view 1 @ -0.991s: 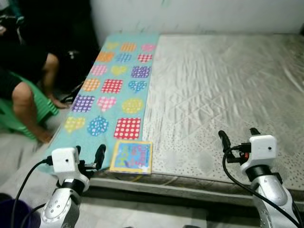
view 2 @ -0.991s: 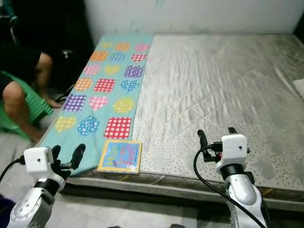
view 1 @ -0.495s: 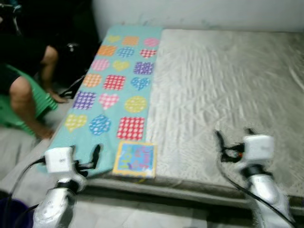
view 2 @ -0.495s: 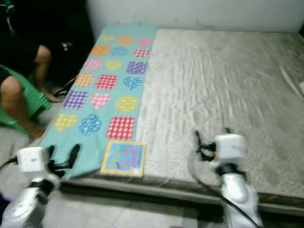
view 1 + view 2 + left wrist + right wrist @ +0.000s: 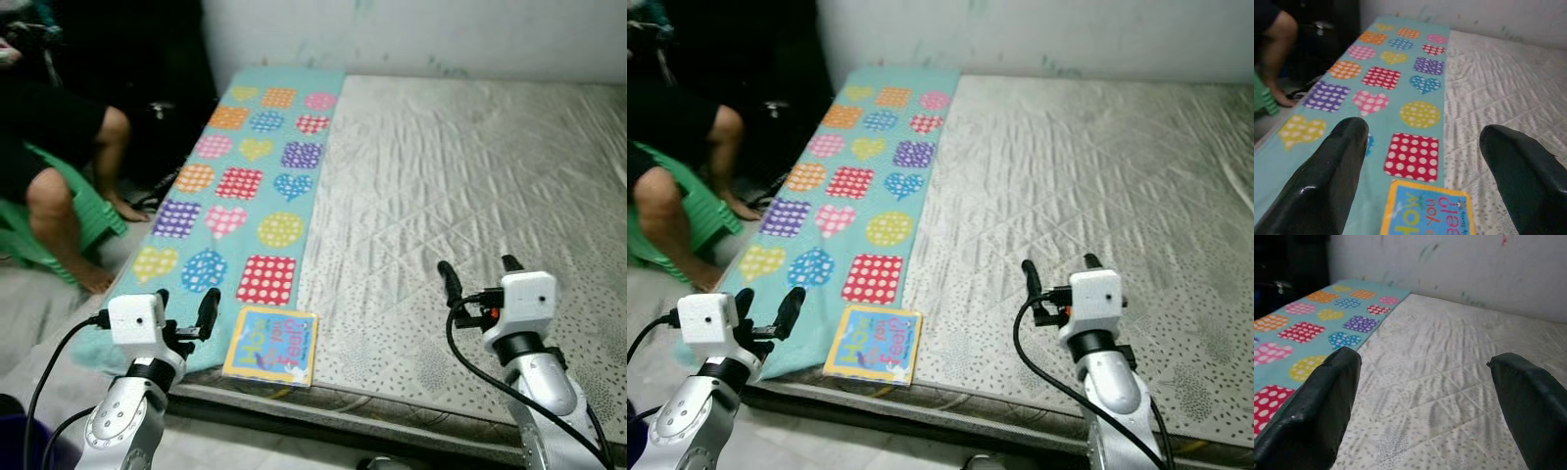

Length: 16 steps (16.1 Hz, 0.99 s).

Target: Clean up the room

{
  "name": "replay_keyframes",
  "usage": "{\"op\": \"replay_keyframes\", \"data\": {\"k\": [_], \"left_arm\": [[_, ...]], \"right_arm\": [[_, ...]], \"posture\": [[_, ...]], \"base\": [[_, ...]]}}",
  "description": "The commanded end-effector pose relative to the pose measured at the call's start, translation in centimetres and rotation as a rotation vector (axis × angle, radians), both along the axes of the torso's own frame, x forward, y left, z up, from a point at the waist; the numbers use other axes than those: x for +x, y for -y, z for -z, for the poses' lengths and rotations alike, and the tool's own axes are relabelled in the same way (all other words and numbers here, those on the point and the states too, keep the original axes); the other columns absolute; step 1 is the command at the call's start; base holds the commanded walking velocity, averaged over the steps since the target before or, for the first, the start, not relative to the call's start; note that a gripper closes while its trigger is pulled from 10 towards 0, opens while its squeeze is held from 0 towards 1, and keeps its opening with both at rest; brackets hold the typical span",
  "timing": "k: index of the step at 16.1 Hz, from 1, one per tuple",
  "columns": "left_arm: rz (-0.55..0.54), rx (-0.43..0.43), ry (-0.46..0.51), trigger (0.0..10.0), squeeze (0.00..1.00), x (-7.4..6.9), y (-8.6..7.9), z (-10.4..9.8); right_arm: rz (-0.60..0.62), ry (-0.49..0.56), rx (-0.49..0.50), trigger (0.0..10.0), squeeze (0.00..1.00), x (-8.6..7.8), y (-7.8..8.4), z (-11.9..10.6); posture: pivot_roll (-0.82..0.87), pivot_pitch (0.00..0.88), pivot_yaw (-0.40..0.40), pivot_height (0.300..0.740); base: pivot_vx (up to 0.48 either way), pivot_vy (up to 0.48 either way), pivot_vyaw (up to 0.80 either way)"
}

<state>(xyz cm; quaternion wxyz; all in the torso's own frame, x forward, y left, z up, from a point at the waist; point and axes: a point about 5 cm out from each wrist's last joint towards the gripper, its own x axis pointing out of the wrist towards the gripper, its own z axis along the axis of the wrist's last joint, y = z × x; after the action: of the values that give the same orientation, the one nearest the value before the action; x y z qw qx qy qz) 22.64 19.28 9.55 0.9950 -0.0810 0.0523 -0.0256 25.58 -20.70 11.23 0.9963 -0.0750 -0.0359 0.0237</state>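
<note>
I look down at a grey quilted mattress [image 5: 460,186] covering most of the frame; a teal mat [image 5: 250,176] with dotted hearts and squares runs along its left side; a colourful children's book [image 5: 271,345] lies flat at the mat's near end, lower left of centre; my left gripper [image 5: 183,311] hovers just left of the book, fingers spread and empty; my right gripper [image 5: 480,278] hangs at lower right over the mattress, likewise parted; a seated person's leg [image 5: 59,211] shows at the left edge on a green chair [image 5: 20,245].
</note>
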Motion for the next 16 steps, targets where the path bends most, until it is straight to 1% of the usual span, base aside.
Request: {"op": "replay_keyframes", "data": {"k": [1, 3, 4, 5, 6, 7, 10, 13, 15, 16], "left_arm": [[-0.018, 0.012, -0.023, 10.0, 0.0, -0.1, -0.4, 0.3], [-0.02, 0.035, -0.045, 10.0, 0.0, 0.0, -0.5, 0.8], [-0.008, 0.067, -0.05, 10.0, 0.0, 0.3, -0.4, 0.9], [0.009, 0.076, -0.045, 10.0, 0.0, 0.8, -0.2, 0.9], [0.017, 0.072, -0.032, 10.0, 0.0, 1.4, -0.1, 0.7], [0.019, 0.073, -0.029, 10.0, 0.0, 1.5, -0.1, 0.6], [0.015, 0.051, 0.0, 10.0, 0.0, 3.1, 0.4, 0.3], [0.028, 0.04, 0.003, 10.0, 0.0, 3.6, 0.8, 0.4], [0.031, 0.034, 0.005, 10.0, 0.0, 3.5, 0.8, 0.5], [0.034, 0.034, 0.003, 10.0, 0.0, 3.3, 0.7, 0.5]], "right_arm": [[0.005, -0.004, 0.0, 10.0, 0.0, -0.1, 0.1, 0.2], [0.005, -0.011, 0.012, 10.0, 0.0, 0.0, 0.1, 0.4], [0.005, -0.012, 0.02, 10.0, 0.0, 0.3, 0.0, 0.4], [-0.002, -0.009, 0.022, 10.0, 0.0, 0.5, -0.3, 0.3], [0.001, 0.0, 0.023, 10.0, 0.0, 0.7, -0.5, 0.2], [0.003, 0.002, 0.024, 10.0, 0.0, 0.7, -0.5, 0.2], [0.033, 0.01, 0.025, 10.0, 0.0, 0.6, -0.4, 0.2], [0.035, -0.001, 0.014, 10.0, 0.0, 0.0, -0.4, 0.4], [0.028, -0.006, 0.013, 10.0, 0.0, -0.2, -0.6, 0.6], [0.022, -0.012, 0.017, 10.0, 0.0, -0.3, -0.7, 0.7]], "posture": [[-0.16, 0.078, 0.075, 0.74], [-0.16, 0.062, 0.072, 0.74], [-0.16, 0.046, 0.072, 0.74], [-0.16, 0.03, 0.074, 0.74], [-0.17, 0.02, 0.076, 0.74], [-0.17, 0.02, 0.076, 0.74], [-0.19, 0.006, 0.084, 0.74], [-0.21, 0.017, 0.085, 0.74], [-0.2, 0.028, 0.083, 0.74], [-0.2, 0.037, 0.082, 0.74]], "base": [[0.0, 0.0, 0.0], [0.0, 0.0, 0.0], [0.0, 0.0, 0.0], [0.0, 0.0, 0.0], [0.0, 0.0, -0.8], [0.0, 0.0, -0.8], [0.0, 0.0, -0.8], [0.0, 0.0, -0.8], [0.0, 0.0, -0.74], [0.0, 0.0, 0.0]]}}
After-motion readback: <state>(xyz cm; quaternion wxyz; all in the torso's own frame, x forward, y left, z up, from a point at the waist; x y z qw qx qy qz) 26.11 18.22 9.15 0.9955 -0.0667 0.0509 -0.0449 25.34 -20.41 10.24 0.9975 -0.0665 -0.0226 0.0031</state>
